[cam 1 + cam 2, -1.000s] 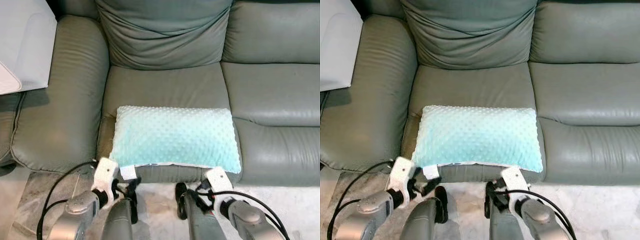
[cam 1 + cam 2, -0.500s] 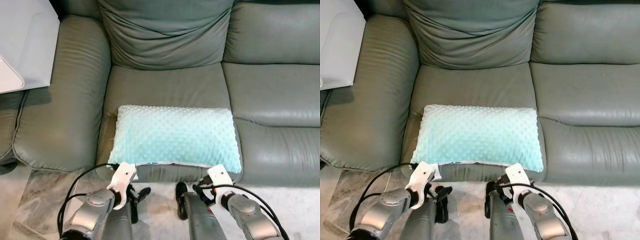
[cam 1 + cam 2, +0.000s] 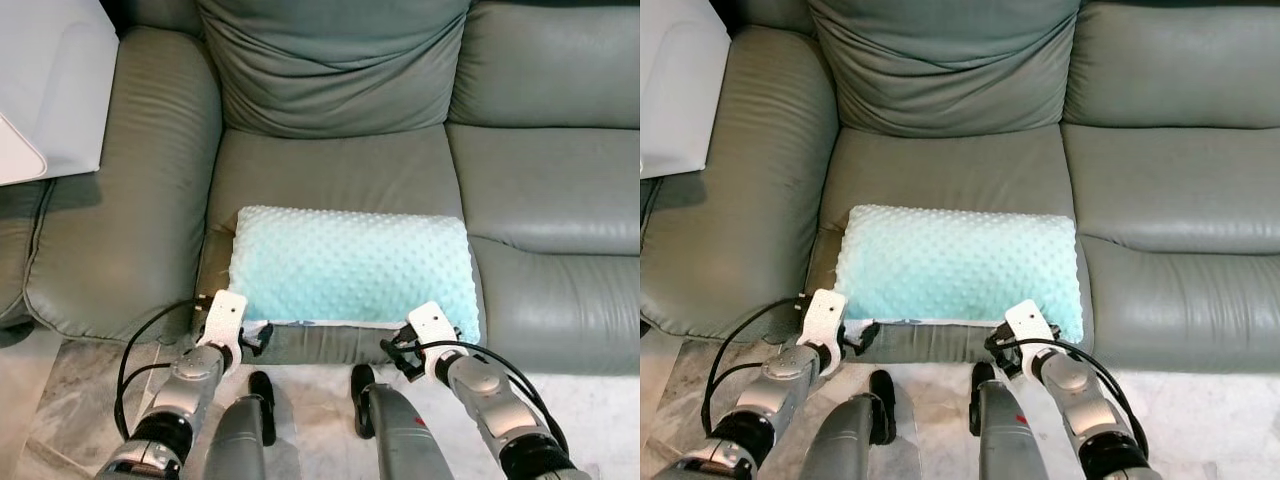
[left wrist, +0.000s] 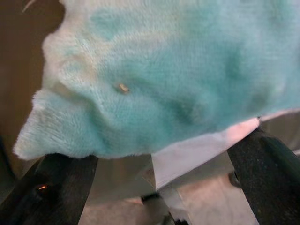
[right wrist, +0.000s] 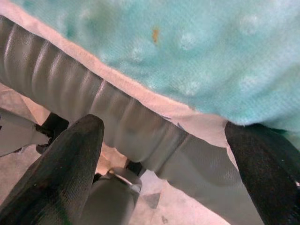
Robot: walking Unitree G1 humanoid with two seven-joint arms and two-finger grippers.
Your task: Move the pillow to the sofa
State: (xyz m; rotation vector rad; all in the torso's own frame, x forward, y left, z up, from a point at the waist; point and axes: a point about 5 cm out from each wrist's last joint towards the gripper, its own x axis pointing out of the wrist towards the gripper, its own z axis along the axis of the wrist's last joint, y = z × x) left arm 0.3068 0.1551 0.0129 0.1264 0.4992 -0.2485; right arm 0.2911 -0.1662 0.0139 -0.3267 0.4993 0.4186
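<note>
I'm looking at a mint-green plush pillow (image 3: 350, 265) with a raised-dot fleece nap and a smooth white fabric edge, lying on a grey-green leather sofa (image 3: 330, 170) that is showing a soft sheen and creases. My arms are gleaming silver metal; the floor (image 3: 70, 400) is looking like polished marble.

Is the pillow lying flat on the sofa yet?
Yes. The pillow lies flat on the sofa seat, near edge at the seat's front; both open grippers flank that edge.
</note>
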